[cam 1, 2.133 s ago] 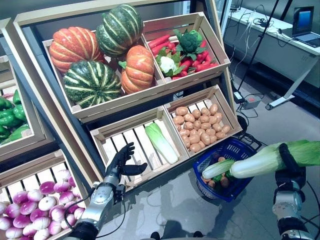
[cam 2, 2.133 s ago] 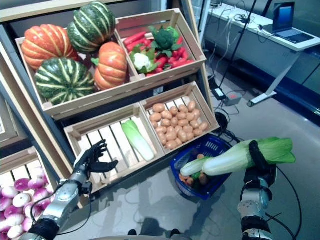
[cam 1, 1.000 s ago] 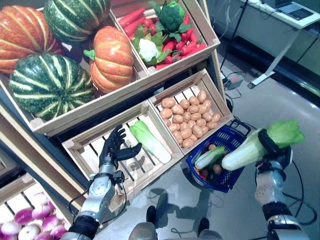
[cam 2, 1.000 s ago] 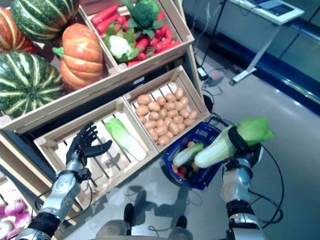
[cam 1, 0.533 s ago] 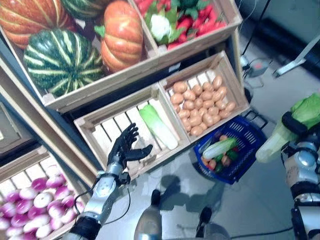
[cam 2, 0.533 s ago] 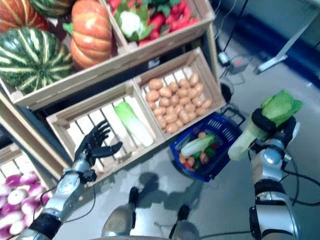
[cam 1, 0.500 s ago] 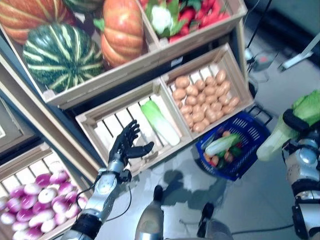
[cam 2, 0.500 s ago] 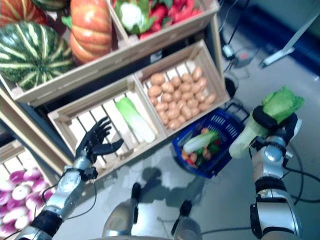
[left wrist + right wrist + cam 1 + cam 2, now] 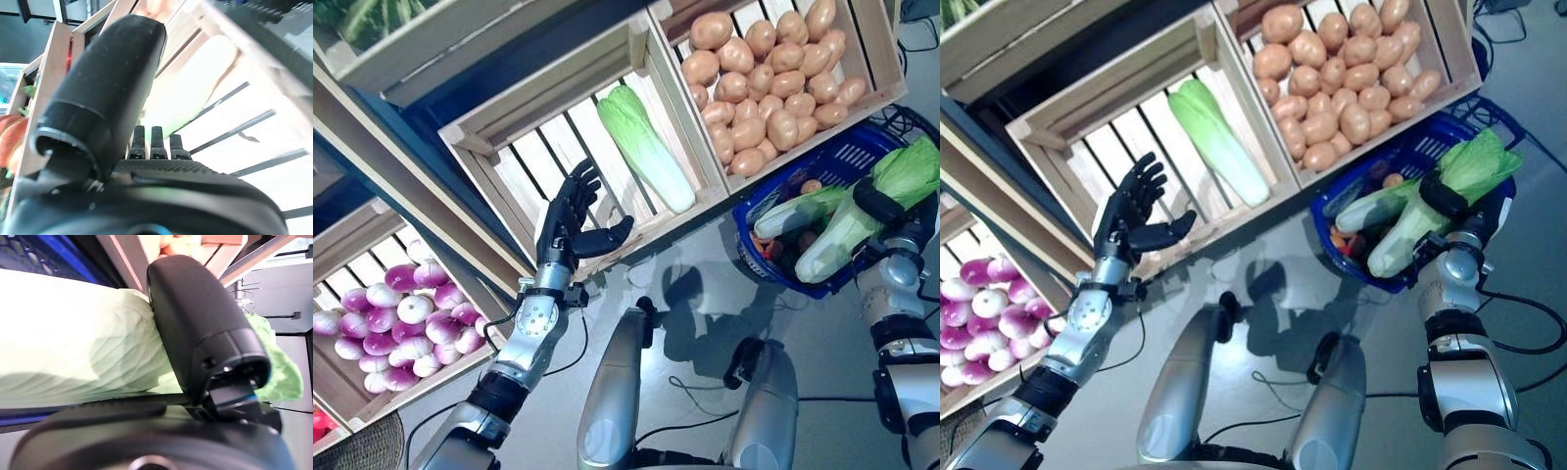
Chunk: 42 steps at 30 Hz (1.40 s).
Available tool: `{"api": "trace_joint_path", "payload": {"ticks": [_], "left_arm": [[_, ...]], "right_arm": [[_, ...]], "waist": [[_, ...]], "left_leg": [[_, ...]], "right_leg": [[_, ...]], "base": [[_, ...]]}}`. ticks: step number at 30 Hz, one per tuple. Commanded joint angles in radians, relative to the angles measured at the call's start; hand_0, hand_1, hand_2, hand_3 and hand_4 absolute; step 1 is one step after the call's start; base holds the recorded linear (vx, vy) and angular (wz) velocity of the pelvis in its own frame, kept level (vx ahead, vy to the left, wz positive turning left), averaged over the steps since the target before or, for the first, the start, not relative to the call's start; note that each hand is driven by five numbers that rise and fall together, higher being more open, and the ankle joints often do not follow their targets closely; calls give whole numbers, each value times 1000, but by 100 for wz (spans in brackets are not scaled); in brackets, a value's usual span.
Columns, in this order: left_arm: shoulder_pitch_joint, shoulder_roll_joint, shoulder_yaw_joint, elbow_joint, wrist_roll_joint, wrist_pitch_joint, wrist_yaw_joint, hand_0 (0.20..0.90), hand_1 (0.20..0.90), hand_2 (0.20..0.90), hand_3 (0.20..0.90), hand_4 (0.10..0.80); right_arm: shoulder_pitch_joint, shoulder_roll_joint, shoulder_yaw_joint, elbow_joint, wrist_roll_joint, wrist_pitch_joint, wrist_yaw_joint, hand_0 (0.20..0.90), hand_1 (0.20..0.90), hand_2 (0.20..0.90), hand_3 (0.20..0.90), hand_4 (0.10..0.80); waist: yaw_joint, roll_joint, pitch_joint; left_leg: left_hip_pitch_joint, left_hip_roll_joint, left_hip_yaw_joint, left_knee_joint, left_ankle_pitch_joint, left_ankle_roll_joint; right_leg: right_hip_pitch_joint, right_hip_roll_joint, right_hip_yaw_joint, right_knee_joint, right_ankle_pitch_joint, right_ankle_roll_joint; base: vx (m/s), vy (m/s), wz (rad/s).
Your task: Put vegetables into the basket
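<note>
My right hand (image 9: 879, 204) is shut on a long pale green cabbage (image 9: 847, 231) and holds it slanted over the blue basket (image 9: 847, 157) on the floor. The right wrist view shows the thumb (image 9: 195, 318) pressed on the cabbage (image 9: 73, 357). Another long pale green vegetable (image 9: 793, 212) and small orange and dark vegetables lie in the basket. My left hand (image 9: 566, 220) is open, fingers spread, in front of the slatted wooden crate (image 9: 529, 166) that holds one more long cabbage (image 9: 644, 147). The left wrist view shows its straight fingers (image 9: 154, 142) before the crate's slats.
The wooden stand has a crate of potatoes (image 9: 769, 78) right above the basket and a crate of purple-white bulbs (image 9: 382, 323) at lower left. Grey floor lies in front of the stand.
The camera has tilted down and closer, so the whole scene shifted. My right hand has brought the cabbage from beside the basket to over it. My left hand stays open by the crate.
</note>
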Motion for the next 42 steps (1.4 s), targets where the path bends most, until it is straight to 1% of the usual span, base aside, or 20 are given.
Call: {"api": "trace_joint_path", "payload": {"ticks": [1, 2, 3, 4, 5, 7, 8, 16, 20, 24, 29, 31, 33, 34, 36, 37, 38, 40, 41, 42], "left_arm": [[-53, 28, 35, -131, 42, -142, 29, 900, 900, 900, 900, 800], [-50, 28, 36, -130, 43, -146, 30, 900, 900, 900, 900, 800], [-43, 29, 41, -134, 46, -150, 31, 900, 900, 900, 900, 800], [-40, 35, 42, -134, 44, -155, 31, 900, 900, 900, 900, 800], [-39, 38, 42, -133, 42, -157, 33, 900, 900, 900, 900, 800], [-39, 49, 45, -132, 28, -153, 31, 900, 900, 900, 900, 800], [-38, 53, 45, -129, 23, -156, 26, 900, 900, 900, 900, 800], [-11, 67, 48, -128, 16, -158, 10, 900, 900, 900, 900, 800], [-9, 74, 52, -129, 68, -150, 49, 900, 900, 900, 900, 800], [-22, 110, 72, -123, 142, -128, 122, 900, 900, 900, 900, 800], [-78, 167, 110, -113, 166, -57, 159, 900, 900, 900, 900, 800], [-100, 188, 125, -105, 161, -26, 160, 900, 900, 900, 900, 800], [-118, 210, 133, -87, 206, -5, 165, 900, 900, 900, 900, 800], [-123, 218, 134, -86, 233, 4, 172, 900, 900, 900, 900, 800], [-147, 264, 137, -63, 368, 22, 218, 900, 900, 900, 900, 800], [-158, 282, 136, -48, 387, 30, 227, 900, 900, 900, 900, 800], [-189, 329, 134, -11, 451, 50, 267, 900, 900, 900, 900, 800], [-226, 373, 130, 35, 529, 63, 307, 900, 900, 900, 900, 800], [-279, 422, 107, 100, 627, 86, 360, 900, 900, 900, 900, 800], [-302, 440, 94, 126, 686, 111, 364, 900, 900, 900, 900, 800]], "right_arm": [[-143, -62, -15, -60, 17, -85, -7, 300, 300, 300, 300, 400], [-147, -63, -15, -55, 21, -77, -4, 900, 900, 900, 900, 800], [-154, -66, -14, -49, 22, -71, -10, 900, 900, 900, 900, 800], [-159, -71, -12, -49, 25, -72, -23, 900, 900, 900, 900, 800], [-162, -73, -12, -46, 29, -69, -26, 900, 900, 900, 900, 800], [-164, -85, -21, -28, 49, -72, -15, 900, 900, 900, 900, 800], [-164, -88, -26, -26, 45, -69, -11, 900, 900, 900, 900, 800], [-148, -106, -32, -38, 49, -52, 19, 900, 900, 900, 900, 800], [-138, -110, -26, -44, 51, -48, 25, 900, 900, 900, 900, 800], [-128, -117, -23, -50, 48, -49, 22, 900, 900, 900, 900, 800], [-126, -119, -22, -47, 27, -56, -16, 900, 900, 900, 900, 800], [-133, -127, -21, -54, -17, -49, -41, 900, 900, 900, 900, 800], [-142, -140, -5, -62, -73, -38, -101, 900, 900, 900, 900, 800], [-145, -146, 0, -68, -72, -34, -107, 900, 900, 900, 900, 800], [-152, -164, 5, -87, -57, -13, -118, 900, 900, 900, 900, 800], [-155, -169, 9, -87, -49, -10, -108, 900, 900, 900, 900, 800], [-162, -172, 16, -85, -29, -9, -70, 900, 900, 900, 900, 800], [-165, -173, 26, -87, -19, -2, -40, 900, 900, 900, 900, 800], [-170, -171, 45, -79, -16, 4, -12, 900, 900, 900, 900, 800], [-173, -173, 52, -74, -10, 9, -2, 900, 900, 900, 900, 800]], "waist": [[-19, 11, -4], [-19, 12, -4], [-16, 13, -4], [-15, 12, -3], [-14, 13, -4], [-12, 12, -6], [-12, 9, -4], [-4, -5, -14], [-2, -14, -18], [-1, -21, -25], [-5, -28, -40], [-8, -28, -45], [-12, -29, -51], [-14, -30, -53], [-21, -33, -58], [-24, -33, -59], [-30, -33, -62], [-37, -34, -64], [-47, -34, -65], [-49, -34, -67]], "left_leg": [[54, 23, -40, 111, -174, -3], [50, 23, -40, 115, -175, -4], [47, 24, -40, 118, -176, -5], [37, 24, -38, 108, -149, -1], [48, 27, -40, 117, -175, -5], [54, 28, -41, 111, -173, -5], [52, 28, -38, 96, -144, -2], [98, 39, -41, 43, -117, -8], [136, 45, -41, -7, -94, -11], [177, 53, -35, -58, -69, -17], [221, 65, -29, -113, -43, -24], [237, 66, -26, -135, -32, -29], [249, 71, -23, -153, -23, -34], [251, 73, -21, -156, -22, -34], [254, 79, -15, -154, -23, -39], [254, 81, -13, -153, -23, -40], [254, 85, -8, -150, -26, -40], [253, 88, -2, -146, -28, -42], [251, 95, 5, -142, -29, -45], [250, 97, 8, -142, -28, -45]], "right_leg": [[13, 14, 19, -42, 115, -64], [8, 16, 21, -38, 114, -64], [3, 17, 24, -34, 113, -64], [-8, 14, 18, -42, 135, -75], [0, 17, 22, -29, 112, -65], [6, 19, 19, -31, 112, -65], [5, 18, 10, -46, 136, -75], [53, 25, -10, -85, 152, -76], [92, 34, -21, -122, 164, -76], [137, 41, -32, -162, 174, -73], [182, 51, -41, -203, 184, -71], [198, 58, -43, -223, 190, -69], [208, 62, -43, -236, 192, -69], [210, 64, -41, -237, 192, -70], [212, 68, -35, -238, 189, -72], [211, 68, -32, -236, 187, -73], [205, 67, -25, -229, 183, -73], [198, 67, -19, -220, 179, -73], [185, 65, -10, -209, 176, -71], [181, 66, -5, -207, 175, -71]], "base": [[55, 3, -6], [70, -7, -1], [-85, 13, 2], [-9, 0, 5], [-3, -6, 6], [12, -15, 4], [-55, -16, 0], [17, -13, 0], [50, -2, -2], [57, 8, -2], [76, 12, -3], [63, 17, -2], [59, 21, 1], [71, 28, 3], [64, 32, 0], [61, 52, -4], [49, 54, -7], [41, 62, -12], [32, 72, -13], [28, 92, -12]]}}
